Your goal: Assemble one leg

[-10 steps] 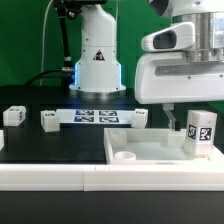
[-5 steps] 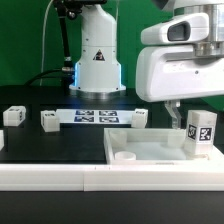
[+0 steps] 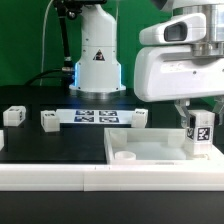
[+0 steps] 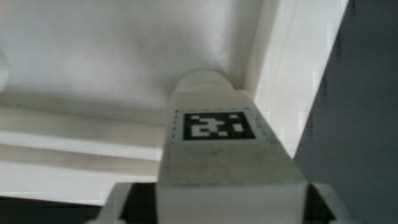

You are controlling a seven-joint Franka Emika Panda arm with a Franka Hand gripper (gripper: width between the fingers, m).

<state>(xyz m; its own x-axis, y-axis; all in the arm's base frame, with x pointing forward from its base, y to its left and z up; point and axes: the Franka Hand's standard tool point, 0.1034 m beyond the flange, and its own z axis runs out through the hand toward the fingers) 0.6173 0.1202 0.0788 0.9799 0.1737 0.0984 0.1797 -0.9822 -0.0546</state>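
Note:
A white square-post leg (image 3: 200, 132) with a black-and-white tag stands upright on the right end of the large white panel (image 3: 150, 146). My gripper (image 3: 198, 112) is straight above it, its fingers down around the leg's top, shut on it. In the wrist view the leg (image 4: 221, 140) fills the middle, tag facing up, with the fingers (image 4: 132, 204) against both its sides and the panel (image 4: 89, 80) beyond it.
Three more white legs lie on the black table: one at the exterior view's far left (image 3: 12, 116), one beside it (image 3: 48, 119), one by the panel's back edge (image 3: 138, 119). The marker board (image 3: 92, 117) lies behind. The robot base (image 3: 97, 55) stands at the back.
The gripper has barely moved, but its fingers have closed in on the leg, which has stayed in place.

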